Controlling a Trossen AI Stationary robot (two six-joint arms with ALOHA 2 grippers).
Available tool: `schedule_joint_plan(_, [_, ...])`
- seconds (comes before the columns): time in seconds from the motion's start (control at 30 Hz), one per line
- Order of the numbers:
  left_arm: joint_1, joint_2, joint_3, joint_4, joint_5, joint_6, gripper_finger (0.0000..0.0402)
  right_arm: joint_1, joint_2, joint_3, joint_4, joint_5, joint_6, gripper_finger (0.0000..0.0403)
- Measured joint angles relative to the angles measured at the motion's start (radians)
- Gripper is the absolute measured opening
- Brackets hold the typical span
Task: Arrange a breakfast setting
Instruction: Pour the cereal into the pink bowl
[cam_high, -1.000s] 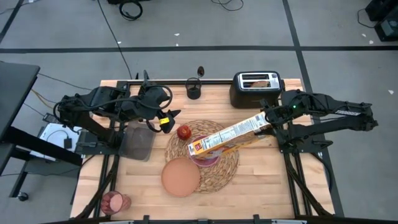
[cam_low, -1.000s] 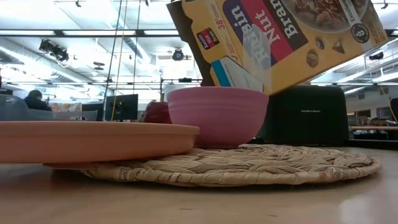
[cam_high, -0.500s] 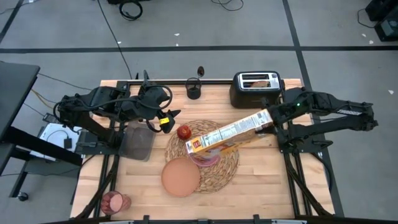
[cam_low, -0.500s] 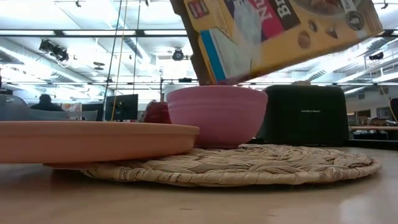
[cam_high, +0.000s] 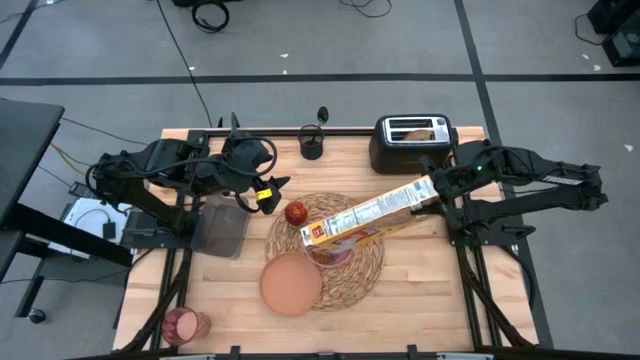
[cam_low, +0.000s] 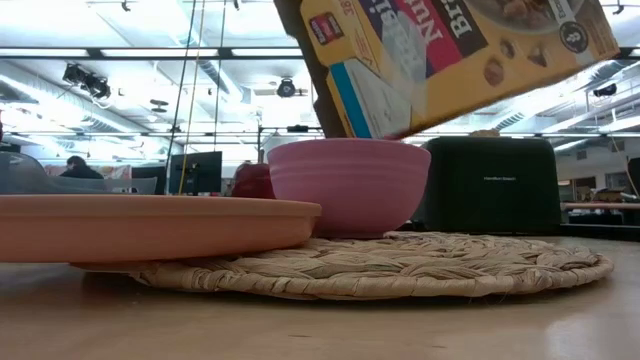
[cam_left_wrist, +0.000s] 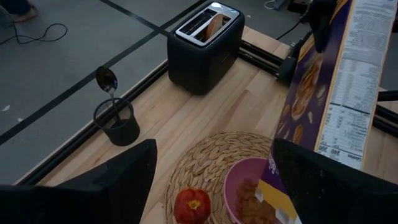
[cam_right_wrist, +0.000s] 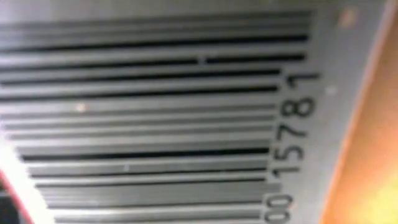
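Between the right jaws (cam_high: 430, 195) and the middle of the worktop (cam_high: 420, 290), a cereal box (cam_high: 368, 214) hangs tilted, its far end clamped in those jaws and its open end dipped low over the pink bowl (cam_high: 330, 250); the right wrist view is filled by the box's barcode panel (cam_right_wrist: 155, 112), pressed close to the camera. The bowl sits on the round straw mat (cam_high: 345, 275), and the left wrist view shows brown cereal pieces (cam_left_wrist: 247, 194) already lying in it under the box's mouth. Just beyond the bowl on the side away from the right jaws, a small red apple (cam_high: 296, 212) rests on the mat's edge. The brownish plate (cam_high: 291, 283) lies nearer the front of the worktop, overlapping the mat's rim. Close behind the right jaws stands the black toaster (cam_high: 411, 143), with a slice of toast (cam_left_wrist: 212, 23) upright in one slot. The left jaws (cam_high: 268, 192) hang spread apart and hold nothing, a little way from the apple. Past them, toward the back edge, a spoon (cam_left_wrist: 107, 81) stands in a small dark holder (cam_left_wrist: 118, 122). A pink cup (cam_high: 184, 324) lies at the front corner on the left arm's side, well apart from the mat.
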Motion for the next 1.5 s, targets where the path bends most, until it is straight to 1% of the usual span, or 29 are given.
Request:
schedule_joint_plan(0.33, [0.0,0.0,0.0,-0.001,0.0,-0.001,0.0327,0.0,0.002,0.021,-0.064,0.025,-0.016,0.0206])
schedule_joint_plan(0.43, [0.0,0.0,0.0,-0.001,0.0,-0.002,0.0327,0.0,-0.002,0.036,-0.045,0.027,-0.02,0.0206])
schedule_joint_plan(0.53, [0.0,0.0,0.0,-0.002,0.0,-0.002,0.0327,0.0,-0.001,0.03,-0.105,0.026,-0.022,0.0206])
schedule_joint_plan(0.6, [0.0,0.0,0.0,-0.002,0.0,-0.003,0.0327,0.0,0.005,0.033,-0.072,0.027,-0.018,0.0206])
schedule_joint_plan(0.7, [0.0,0.0,0.0,-0.008,0.0,-0.019,0.0327,0.0,-0.003,0.045,-0.068,0.029,-0.019,0.0206])
schedule_joint_plan(1.07, [0.0,0.0,0.0,-0.01,0.0,-0.022,0.0327,0.0,-0.006,0.046,-0.099,0.037,-0.034,0.0206])
schedule_joint_plan(1.2, [0.0,0.0,0.0,-0.015,0.0,-0.024,0.0327,0.0,-0.008,0.051,-0.128,0.067,-0.046,0.0206])
schedule_joint_plan(1.33, [0.0,0.0,0.0,-0.015,0.0,-0.024,0.0327,0.0,-0.006,0.05,-0.135,0.07,-0.048,0.0206])
schedule_joint_plan(1.5, [0.0,-0.001,0.0,-0.015,0.0,-0.026,0.0327,0.0,-0.006,0.09,-0.136,0.071,-0.056,0.0206])
